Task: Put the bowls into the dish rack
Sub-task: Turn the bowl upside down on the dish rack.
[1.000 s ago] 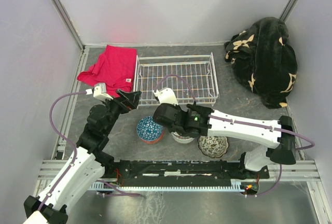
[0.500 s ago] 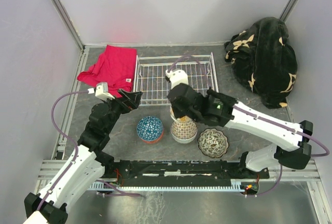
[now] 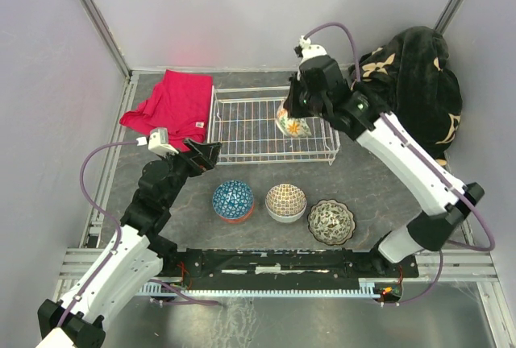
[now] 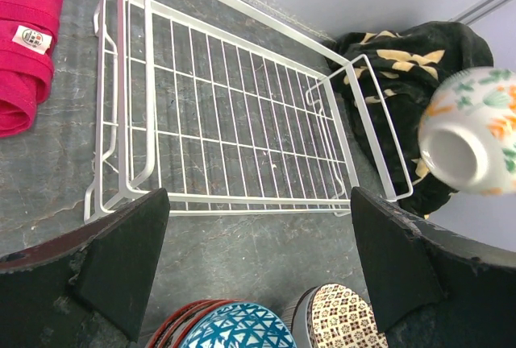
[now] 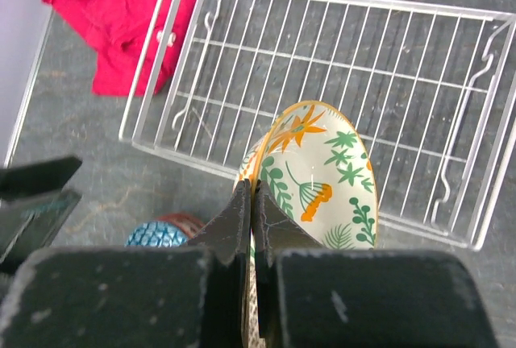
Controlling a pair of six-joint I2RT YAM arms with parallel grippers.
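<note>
My right gripper is shut on the rim of a floral orange bowl and holds it on edge in the air over the right part of the white wire dish rack. In the right wrist view the bowl hangs above the rack; it also shows in the left wrist view. The rack holds no bowls. Three bowls sit on the table in front of the rack: a blue mosaic bowl, a cream lattice bowl and a dark floral bowl. My left gripper is open and empty, left of the rack's near corner.
A red cloth lies left of the rack. A black floral blanket is heaped at the back right. Grey walls close the table at the back and sides. A metal rail runs along the near edge.
My right gripper has lifted the floral orange bowl off the cream lattice bowl and carried it back and to the right, over the rack. The left arm has not moved.
</note>
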